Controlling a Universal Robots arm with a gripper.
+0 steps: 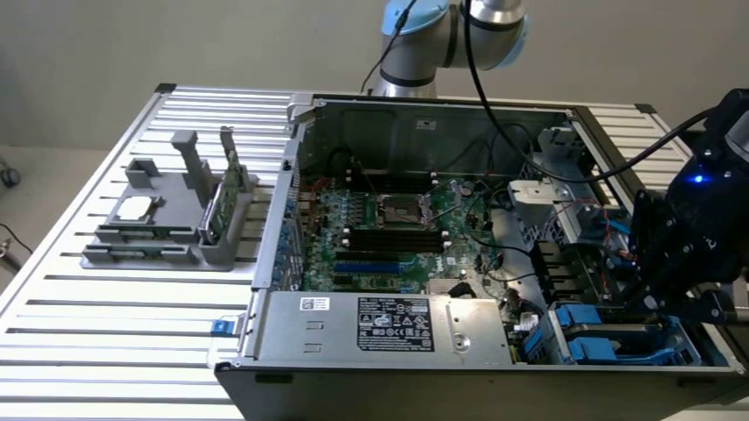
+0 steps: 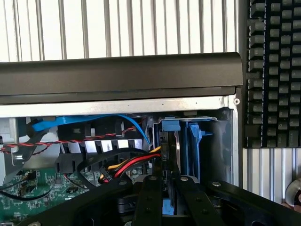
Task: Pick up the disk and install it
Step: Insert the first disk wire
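Note:
My gripper (image 1: 675,305) hangs over the drive bay at the front corner of the open computer case (image 1: 410,114), on the exterior view's right. In the wrist view its black fingers (image 2: 149,193) stand close together, shut on the thin edge of the disk (image 2: 169,148). The disk stands on edge in the bay, a grey slab with a blue carrier tab (image 2: 170,125) at its far end. Beside it sits another blue carrier (image 2: 194,141). The gripper body hides the disk's near end.
Red, yellow and black cables (image 2: 134,162) and a blue cable (image 2: 89,121) run close beside the bay. The case's black wall (image 2: 117,75) lies just past it, and a keyboard (image 2: 273,70) beyond. A power supply (image 1: 387,324) and motherboard (image 1: 387,219) fill the case; a grey parts fixture (image 1: 164,224) stands on the exterior view's left.

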